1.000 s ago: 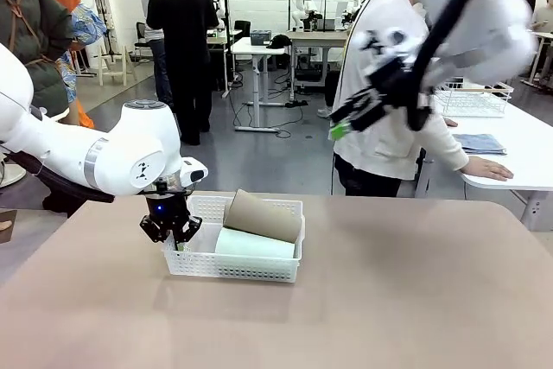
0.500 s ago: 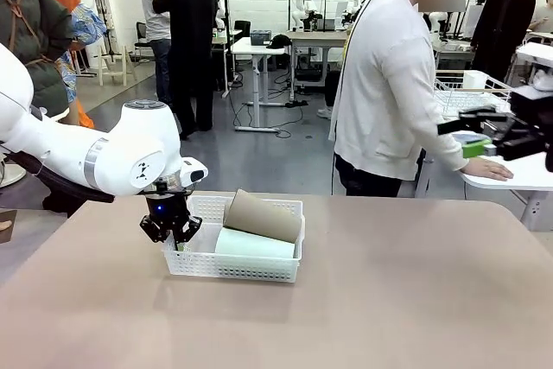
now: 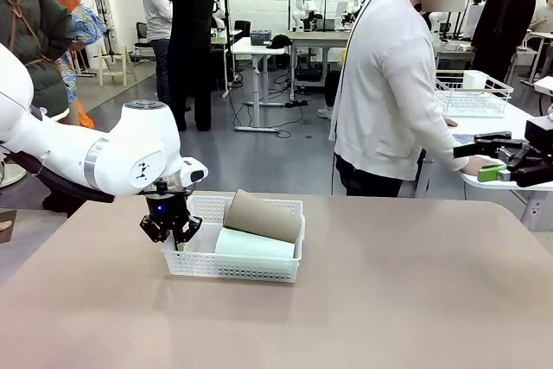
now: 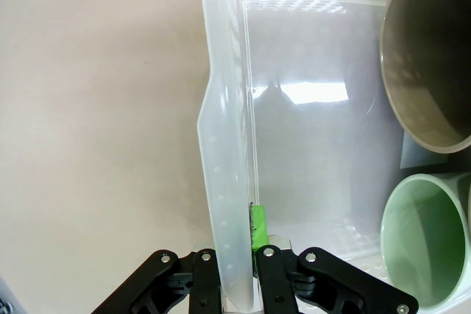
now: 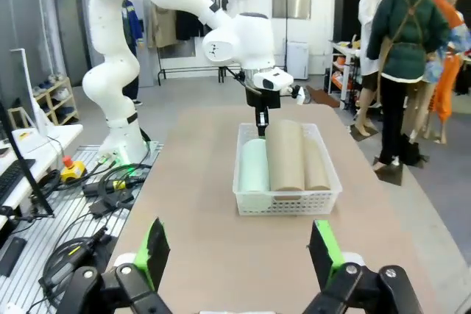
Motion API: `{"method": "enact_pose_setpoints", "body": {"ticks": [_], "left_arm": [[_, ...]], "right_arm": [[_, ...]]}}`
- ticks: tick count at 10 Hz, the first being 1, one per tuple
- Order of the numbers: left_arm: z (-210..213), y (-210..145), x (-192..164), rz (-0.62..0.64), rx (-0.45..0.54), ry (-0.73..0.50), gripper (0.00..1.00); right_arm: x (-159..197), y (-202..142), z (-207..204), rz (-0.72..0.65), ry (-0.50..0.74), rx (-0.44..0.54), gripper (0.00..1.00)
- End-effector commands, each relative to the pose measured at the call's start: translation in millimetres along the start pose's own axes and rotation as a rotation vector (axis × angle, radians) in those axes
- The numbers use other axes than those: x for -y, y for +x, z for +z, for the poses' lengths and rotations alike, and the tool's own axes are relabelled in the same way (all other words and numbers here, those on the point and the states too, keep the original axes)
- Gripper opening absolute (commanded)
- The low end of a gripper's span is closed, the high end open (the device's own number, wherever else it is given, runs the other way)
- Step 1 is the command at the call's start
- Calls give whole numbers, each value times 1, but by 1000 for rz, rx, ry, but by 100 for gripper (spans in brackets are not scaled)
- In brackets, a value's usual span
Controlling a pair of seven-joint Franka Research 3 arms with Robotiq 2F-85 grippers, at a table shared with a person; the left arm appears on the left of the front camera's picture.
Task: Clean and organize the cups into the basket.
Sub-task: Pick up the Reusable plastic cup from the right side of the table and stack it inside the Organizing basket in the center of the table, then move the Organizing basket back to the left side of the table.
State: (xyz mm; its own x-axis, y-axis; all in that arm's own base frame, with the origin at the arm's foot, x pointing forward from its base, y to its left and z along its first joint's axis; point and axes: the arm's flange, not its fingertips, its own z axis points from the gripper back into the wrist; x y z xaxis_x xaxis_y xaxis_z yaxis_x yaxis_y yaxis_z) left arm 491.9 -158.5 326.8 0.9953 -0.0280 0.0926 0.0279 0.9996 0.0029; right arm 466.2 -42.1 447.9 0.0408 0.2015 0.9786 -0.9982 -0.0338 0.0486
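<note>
Pinching the basket (image 4: 224, 152) wall, the left claw (image 3: 170, 229) stands beside its short end; the right claw (image 5: 239, 251), spread empty, is well apart.

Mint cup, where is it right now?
The mint cup lies on its side in the white basket, left of centre in the front view, against the near wall, a tan cup resting behind it.

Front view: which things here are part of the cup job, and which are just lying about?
Job:
- white lattice basket, its wall clamped by the left gripper
- mint cup lying in it
- tan cups lying in it
- right gripper, open, off to the side

Lying about:
- wire basket on the far table
- folded blue cloth beside it
</note>
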Motion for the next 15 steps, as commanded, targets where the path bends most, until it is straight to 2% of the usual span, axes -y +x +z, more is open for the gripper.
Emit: {"method": "enact_pose_setpoints", "body": {"ticks": [1, 15], "left_arm": [[-1, -1, 0, -2, -2, 2, 0], [-1, -1, 0, -2, -2, 2, 0]], "right_arm": [[-2, 9, -5, 12, 11, -4, 100], [-2, 9, -5, 12, 11, -4, 100]]}}
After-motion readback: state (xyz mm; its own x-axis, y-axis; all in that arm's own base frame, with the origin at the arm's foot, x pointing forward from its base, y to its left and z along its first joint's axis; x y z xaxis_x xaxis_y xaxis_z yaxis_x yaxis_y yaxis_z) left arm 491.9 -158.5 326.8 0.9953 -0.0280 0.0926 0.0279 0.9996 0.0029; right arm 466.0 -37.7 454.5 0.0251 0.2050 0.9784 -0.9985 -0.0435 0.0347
